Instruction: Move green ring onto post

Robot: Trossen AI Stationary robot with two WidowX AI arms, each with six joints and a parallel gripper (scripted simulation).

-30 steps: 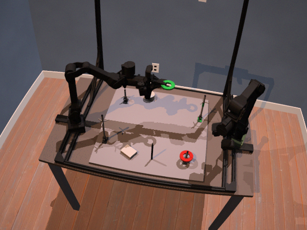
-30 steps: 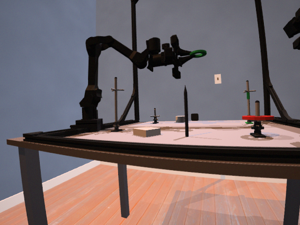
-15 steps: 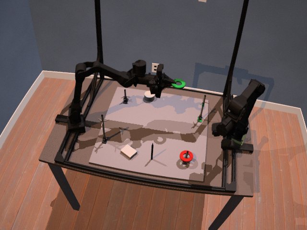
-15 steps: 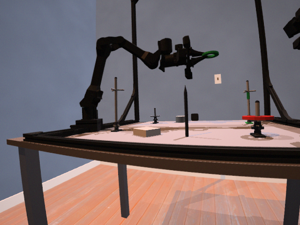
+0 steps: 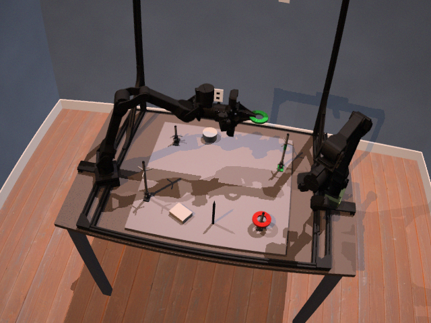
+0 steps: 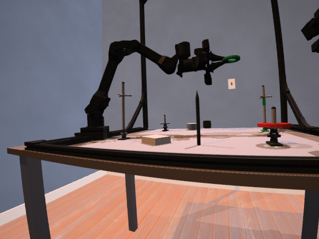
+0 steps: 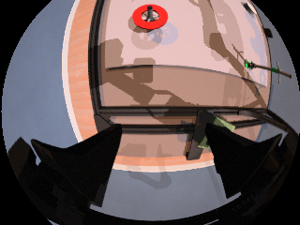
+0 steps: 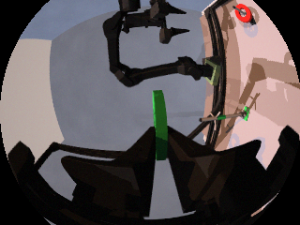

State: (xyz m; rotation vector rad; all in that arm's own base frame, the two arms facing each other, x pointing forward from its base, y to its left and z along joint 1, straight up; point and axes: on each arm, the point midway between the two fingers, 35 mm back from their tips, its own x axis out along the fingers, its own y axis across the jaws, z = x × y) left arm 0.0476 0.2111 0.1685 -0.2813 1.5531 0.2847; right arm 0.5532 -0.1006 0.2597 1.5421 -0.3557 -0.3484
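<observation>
Right end effector (image 5: 253,116) (image 6: 224,60) (image 8: 160,136) is pinching the green ring (image 5: 259,121) (image 6: 232,61) (image 8: 159,112) by its rim. I see that ring up in the air, well apart from the green-footed post (image 5: 283,156) (image 6: 263,113) (image 7: 264,68) (image 8: 227,116), which stands upright on the counter (image 5: 347,257) (image 6: 180,172) with its pins bare. In the exterior view the ring hangs higher than that post's tip and off to its left.

My left end effector (image 7: 165,128) (image 8: 187,21) has its fingers spread wide with nothing between them. Its arm is folded back, right of the green-footed post in the top view.

Nearer the exterior camera than the green-footed post, the red ring (image 5: 268,219) (image 6: 265,125) (image 7: 162,18) (image 8: 238,15) sits around a shorter post (image 5: 262,216) (image 6: 273,115) (image 7: 150,13). Well left of the green-footed post in the top view are the black pointed rod (image 5: 213,212) (image 6: 198,118), upright, the pale rectangular block (image 5: 180,212) (image 6: 155,140) and the round white-topped cylinder (image 5: 209,134) (image 6: 191,126).
</observation>
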